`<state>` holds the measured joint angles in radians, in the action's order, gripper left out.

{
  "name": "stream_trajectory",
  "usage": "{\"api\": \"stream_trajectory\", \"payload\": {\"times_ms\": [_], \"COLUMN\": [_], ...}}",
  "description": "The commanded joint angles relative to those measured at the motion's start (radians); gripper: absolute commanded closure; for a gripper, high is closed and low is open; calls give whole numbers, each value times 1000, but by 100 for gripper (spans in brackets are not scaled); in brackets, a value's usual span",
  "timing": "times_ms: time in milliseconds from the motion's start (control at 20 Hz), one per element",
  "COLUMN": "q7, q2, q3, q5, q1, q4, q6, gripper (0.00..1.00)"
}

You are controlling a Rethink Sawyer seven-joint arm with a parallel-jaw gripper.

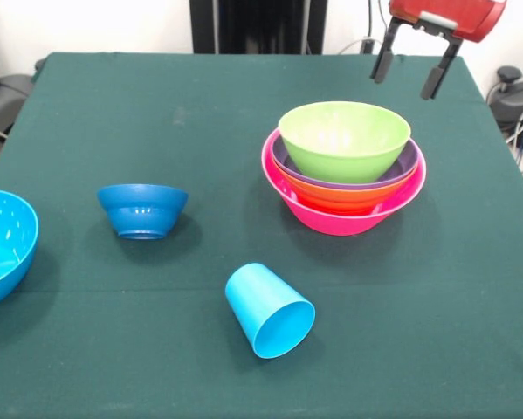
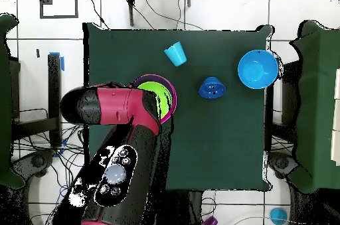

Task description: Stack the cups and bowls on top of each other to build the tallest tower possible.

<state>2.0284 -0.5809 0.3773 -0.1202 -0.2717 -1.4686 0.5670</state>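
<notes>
Front view: the tool [image 1: 416,72] hangs from a red housing at the upper right, its 2 dark fingers [image 1: 382,61] spread apart with a clear gap between them; it holds nothing and touches nothing, and sits above and behind the tower [image 1: 343,166]. The tower consists of 4 nested glossy round plastic bowls: a wide pink bowl [image 1: 331,214] as base, an orange bowl [image 1: 331,194] inside it, a purple bowl [image 1: 401,170] showing only as a thin rim, and a lime green bowl [image 1: 344,140] uppermost, mouth up. All stand on the worktop [image 1: 113,96], which is covered with a dark green, matte cloth. To the left of the tower, well apart, a small dark blue bowl [image 1: 143,209] lies tipped on its side, flared in shape with a narrow foot. A sky blue cup [image 1: 268,309], a plain tapered tumbler, lies on its side near the front edge, its open mouth turned toward the camera. A large sky blue bowl [image 1: 3,244] is cut by the left edge. Overhead view: the red and black arm [image 2: 123,136] covers part of the tower [image 2: 163,96]; the cup [image 2: 175,54], small bowl [image 2: 212,88] and large sky blue bowl [image 2: 257,70] lie separate.
</notes>
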Motion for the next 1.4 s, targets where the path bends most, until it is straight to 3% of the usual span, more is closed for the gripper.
{"api": "stream_trajectory", "payload": {"times_ms": [50, 500, 800, 1000, 1200, 1400], "q7": [63, -82, -206, -268, -331, -302], "q2": [-80, -82, -72, -155, -257, -248], "q3": [-125, -194, -262, -277, -335, -374], "q5": [-28, 11, 68, 112, 150, 222], "q1": [38, 169, 286, 341, 428, 462], "q4": [-59, 30, 71, -7, -198, -246], "q6": [145, 243, 227, 207, 74, 11], "gripper": [0, 0, 0, 0, 0, 0]}}
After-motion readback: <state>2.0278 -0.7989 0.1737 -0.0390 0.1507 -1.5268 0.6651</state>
